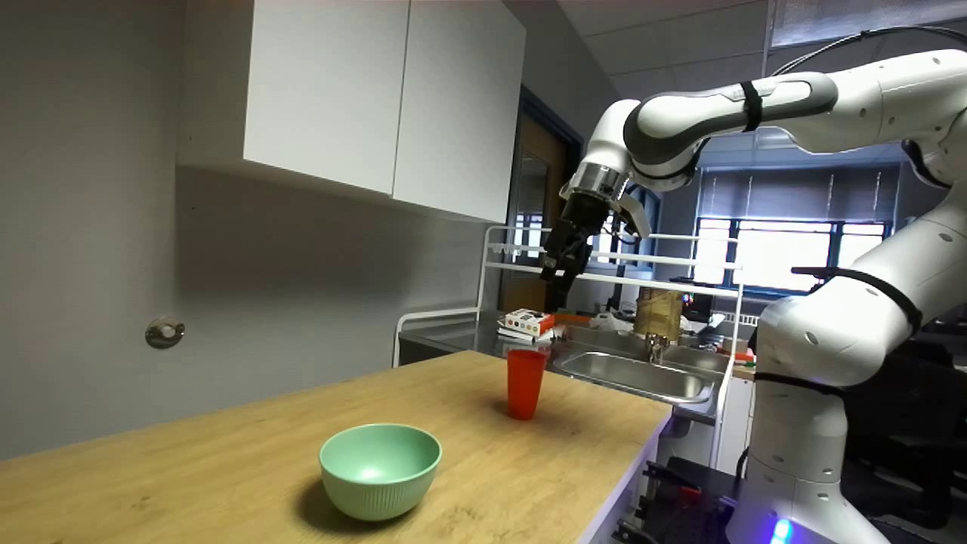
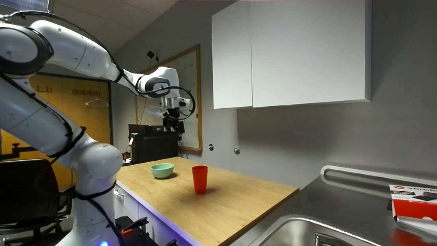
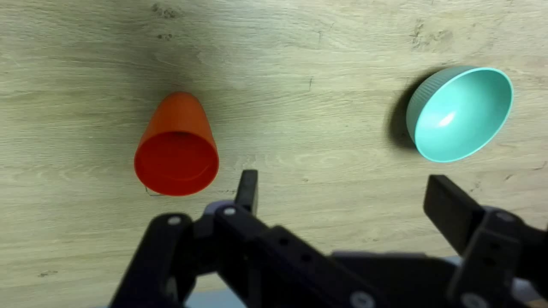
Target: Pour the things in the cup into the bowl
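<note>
The cup (image 1: 526, 384) is a red-orange tumbler standing upright on the wooden table; it also shows in an exterior view (image 2: 200, 179) and the wrist view (image 3: 182, 115). I can make out no separate contents in its dark red inside. The bowl (image 1: 380, 472) is mint green and stands upright, apart from the cup; it also shows in an exterior view (image 2: 162, 171) and the wrist view (image 3: 466, 113). Its inside shows only a light reflection. My gripper (image 3: 342, 182) is open and holds nothing. In both exterior views it hangs well above the table (image 1: 559, 283) (image 2: 174, 125).
The wooden table (image 1: 249, 446) runs along a grey wall. White cabinets (image 1: 325, 91) hang above it. A metal sink (image 1: 634, 374), a white rack (image 1: 483, 287) and a red-and-white box (image 1: 529, 322) are beyond one table end. A black case (image 2: 153, 147) stands past the other end.
</note>
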You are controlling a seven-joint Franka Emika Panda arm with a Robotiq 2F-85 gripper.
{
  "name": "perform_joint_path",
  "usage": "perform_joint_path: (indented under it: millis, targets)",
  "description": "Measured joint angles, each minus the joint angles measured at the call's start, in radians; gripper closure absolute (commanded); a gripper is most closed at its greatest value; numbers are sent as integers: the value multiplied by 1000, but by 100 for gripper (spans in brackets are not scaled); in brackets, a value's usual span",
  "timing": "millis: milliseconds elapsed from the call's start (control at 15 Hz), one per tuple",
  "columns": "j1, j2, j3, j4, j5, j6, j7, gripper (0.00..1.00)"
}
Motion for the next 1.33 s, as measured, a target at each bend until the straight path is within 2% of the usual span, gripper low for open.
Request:
perform_joint_path:
  millis: [333,733,1333]
  targets:
    - [-22,36,0,1,0,39,2,0]
    - [-107,185,-17,18,-3,170,8,0]
    - [-217,424,-94,93,-5,183,37,0]
